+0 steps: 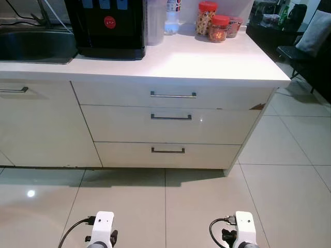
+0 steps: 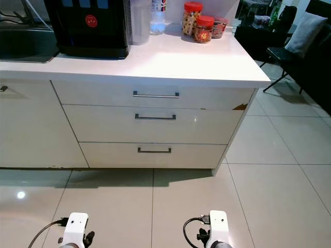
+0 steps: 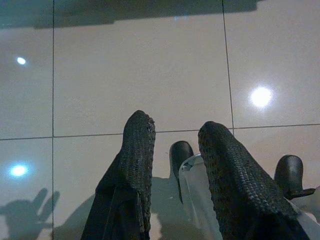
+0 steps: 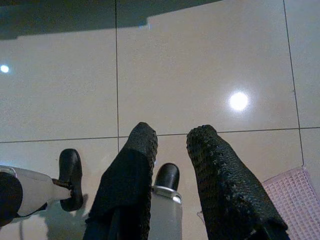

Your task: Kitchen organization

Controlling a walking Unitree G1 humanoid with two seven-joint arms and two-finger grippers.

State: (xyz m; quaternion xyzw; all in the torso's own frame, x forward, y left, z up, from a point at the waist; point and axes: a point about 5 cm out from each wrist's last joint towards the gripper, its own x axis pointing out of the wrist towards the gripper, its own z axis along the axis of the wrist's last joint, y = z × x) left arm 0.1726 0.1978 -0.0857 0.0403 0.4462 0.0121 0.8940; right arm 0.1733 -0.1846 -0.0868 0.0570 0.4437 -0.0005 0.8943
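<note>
A white counter [image 1: 207,62] stands ahead with three shut drawers [image 1: 173,117] stacked below it, each with a metal handle. At its back stand two red-lidded jars [image 1: 206,18] of snacks, a smaller tub [image 1: 234,26] and a clear bottle [image 1: 172,19]. Both arms hang low in front of me, their white wrists [image 1: 103,227] at the bottom of the eye views. My left gripper [image 3: 176,127] and right gripper [image 4: 172,134] point down at the tiled floor, each open with nothing between the fingers.
A black water dispenser [image 1: 108,28] sits on the counter beside a steel sink [image 1: 33,45] at the left. A dark table and a chair [image 1: 310,41] stand to the right past the counter's end. A pink mat [image 4: 295,200] lies by my feet.
</note>
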